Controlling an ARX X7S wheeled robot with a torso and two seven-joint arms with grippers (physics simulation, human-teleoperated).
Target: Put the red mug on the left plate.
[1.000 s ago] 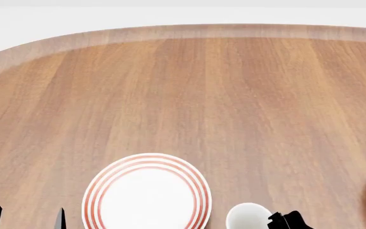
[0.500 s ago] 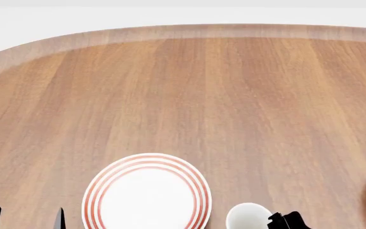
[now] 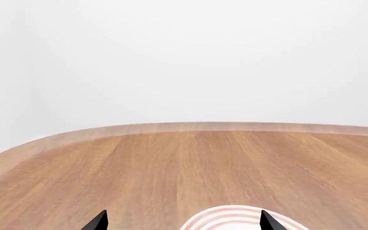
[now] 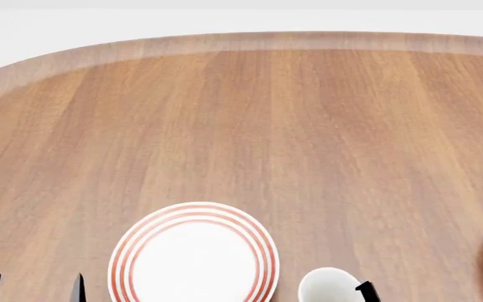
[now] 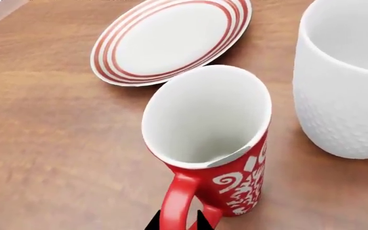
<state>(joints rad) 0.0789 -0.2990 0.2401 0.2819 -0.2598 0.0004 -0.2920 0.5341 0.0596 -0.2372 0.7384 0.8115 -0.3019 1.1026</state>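
Right gripper was pinched on the red mug's handle; mug sat directly ahead of it, left plate just beyond, white mug beside. Best approach: lift straight, clear the rim, stay off the neighbour. Left gripper stood wide, empty.

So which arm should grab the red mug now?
Right. The right gripper sits at the red mug handle; the left gripper hangs empty beside the left plate.
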